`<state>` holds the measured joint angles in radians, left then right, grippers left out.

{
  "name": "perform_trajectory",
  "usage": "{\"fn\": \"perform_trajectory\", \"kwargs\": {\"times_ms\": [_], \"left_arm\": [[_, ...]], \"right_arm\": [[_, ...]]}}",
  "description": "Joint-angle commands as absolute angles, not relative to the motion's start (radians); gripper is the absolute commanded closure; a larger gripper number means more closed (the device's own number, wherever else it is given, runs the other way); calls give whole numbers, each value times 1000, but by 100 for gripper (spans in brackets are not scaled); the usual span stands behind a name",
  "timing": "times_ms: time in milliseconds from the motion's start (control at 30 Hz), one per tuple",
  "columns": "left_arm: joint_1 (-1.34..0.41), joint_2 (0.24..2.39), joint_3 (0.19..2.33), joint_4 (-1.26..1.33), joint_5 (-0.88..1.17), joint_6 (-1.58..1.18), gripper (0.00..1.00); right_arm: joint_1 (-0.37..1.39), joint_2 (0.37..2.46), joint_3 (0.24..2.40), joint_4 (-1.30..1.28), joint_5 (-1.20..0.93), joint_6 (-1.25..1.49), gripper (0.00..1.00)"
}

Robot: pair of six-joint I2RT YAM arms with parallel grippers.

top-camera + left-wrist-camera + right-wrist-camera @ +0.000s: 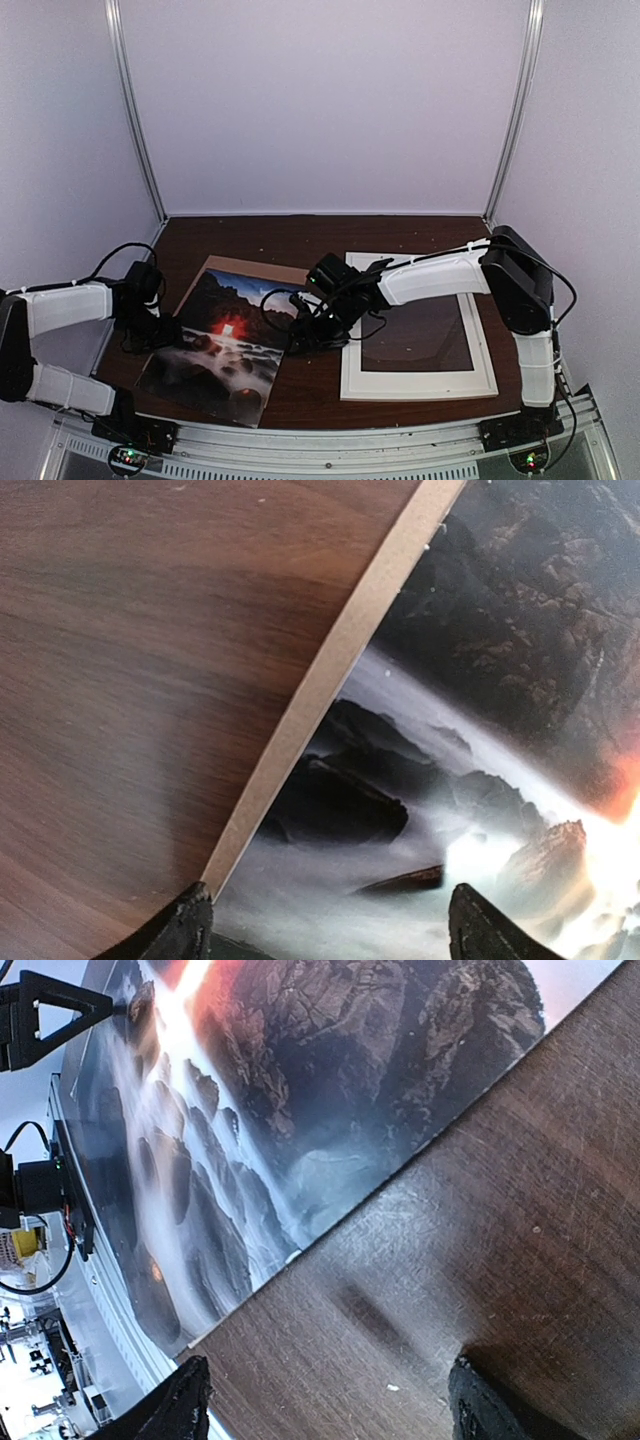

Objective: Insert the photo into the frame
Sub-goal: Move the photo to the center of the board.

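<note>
Currently the left pincer point(330, 932) gapes over the photo point(222, 345), the right pincer point(328, 1405) gapes beside it.

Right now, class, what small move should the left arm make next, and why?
Probably push the left edge of the photo to the right with the open left gripper to straighten it: the jaws stand open astride that edge, and the photo lies flat, apart from the frame.
</note>
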<state>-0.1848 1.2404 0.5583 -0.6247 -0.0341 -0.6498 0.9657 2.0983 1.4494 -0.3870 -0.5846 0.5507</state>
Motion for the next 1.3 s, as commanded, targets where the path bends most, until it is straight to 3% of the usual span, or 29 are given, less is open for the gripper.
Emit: {"fn": "perform_trajectory", "kwargs": {"times_ms": [0, 567, 900, 1033, 1267], "left_arm": [[-189, 1241, 489, -568, 172, -664, 21], [-351, 1226, 478, -528, 265, -738, 32], [-446, 1222, 528, -509, 300, -776, 37], [-446, 1230, 555, -518, 276, -758, 37], [-443, 1301, 640, -567, 142, -692, 27]], "right_arm": [[948, 2135, 1464, -377, -560, 583, 19], [828, 2189, 1479, -295, -589, 673, 20], [757, 2184, 1453, -251, -629, 701, 30], [739, 2183, 1456, -250, -649, 698, 33], [736, 2167, 1446, -288, -644, 678, 34]]}}
